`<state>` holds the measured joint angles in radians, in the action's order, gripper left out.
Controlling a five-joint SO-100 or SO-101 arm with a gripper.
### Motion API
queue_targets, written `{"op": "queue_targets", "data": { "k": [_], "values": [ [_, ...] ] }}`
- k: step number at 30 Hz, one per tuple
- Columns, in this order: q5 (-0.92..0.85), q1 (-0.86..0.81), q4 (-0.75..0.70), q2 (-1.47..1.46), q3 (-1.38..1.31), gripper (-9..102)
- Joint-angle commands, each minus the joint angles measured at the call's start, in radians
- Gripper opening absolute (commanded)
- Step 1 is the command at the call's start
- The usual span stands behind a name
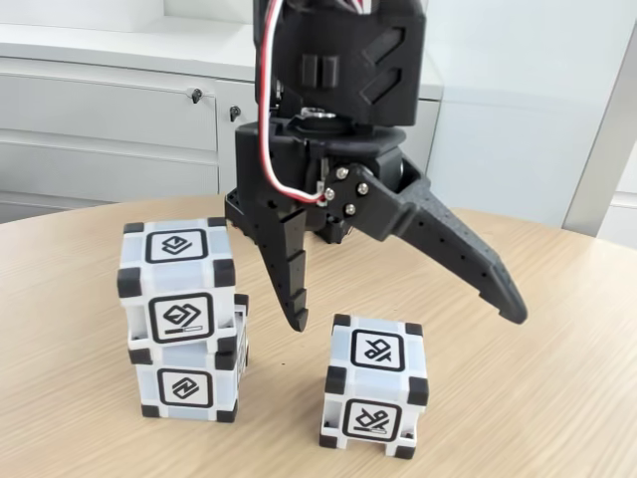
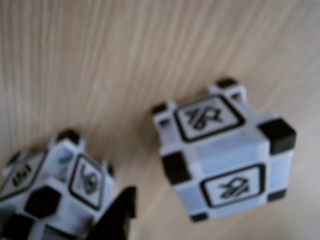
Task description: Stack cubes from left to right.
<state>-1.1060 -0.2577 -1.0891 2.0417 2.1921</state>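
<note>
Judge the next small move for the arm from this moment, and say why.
Probably shift the open gripper toward the lone cube and lower it so the fingers straddle it. In the fixed view two cubes already form a stack at left, the third stands alone on the table, and the gripper holds nothing, with one finger hanging between stack and lone cube.

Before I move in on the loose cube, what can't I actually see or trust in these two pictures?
- Stack of two cubes: its back and far side are hidden in the fixed view; in the wrist view it is blurred and cut off by the bottom-left corner.
- Loose cube: its glyphs are soft in the wrist view.
- Gripper: open in the fixed view; in the wrist view one dark finger tip enters at the bottom edge.
- Arm: cut off by the fixed view's top edge.
</note>
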Motion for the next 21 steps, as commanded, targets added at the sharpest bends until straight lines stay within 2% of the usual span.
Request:
{"op": "queue_targets", "data": {
  "k": [1,15,21],
  "values": [
    [-0.008,-0.006,0.04,0.003,-0.011,54],
    [-0.046,-0.006,0.075,-0.143,-0.009,53],
    [-0.029,-0.005,0.075,-0.222,-0.011,47]
  ]
}}
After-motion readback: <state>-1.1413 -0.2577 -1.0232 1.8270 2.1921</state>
